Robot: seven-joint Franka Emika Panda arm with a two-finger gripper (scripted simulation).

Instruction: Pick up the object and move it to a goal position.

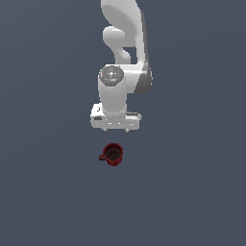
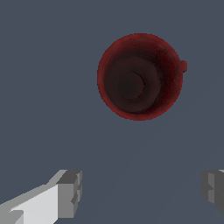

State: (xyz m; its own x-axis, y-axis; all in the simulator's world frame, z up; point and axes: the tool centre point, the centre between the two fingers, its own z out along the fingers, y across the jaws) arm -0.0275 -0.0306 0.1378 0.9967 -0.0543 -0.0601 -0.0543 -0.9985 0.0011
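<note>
A small dark red mug (image 1: 113, 154) stands upright on the flat grey floor, its little handle toward the exterior view's left. My gripper's hand (image 1: 115, 123) hangs above the floor, offset from the mug toward the arm's base; its fingertips peek out just below the hand in that view. In the wrist view the mug (image 2: 139, 76) shows from above, dark inside, with its handle (image 2: 183, 66) at one side. My gripper (image 2: 141, 190) is open and empty, its two fingertips (image 2: 70, 192) wide apart and clear of the mug.
The white arm (image 1: 124, 43) rises behind the hand toward the top of the exterior view. The plain grey floor (image 1: 192, 192) spreads all round the mug with nothing else on it.
</note>
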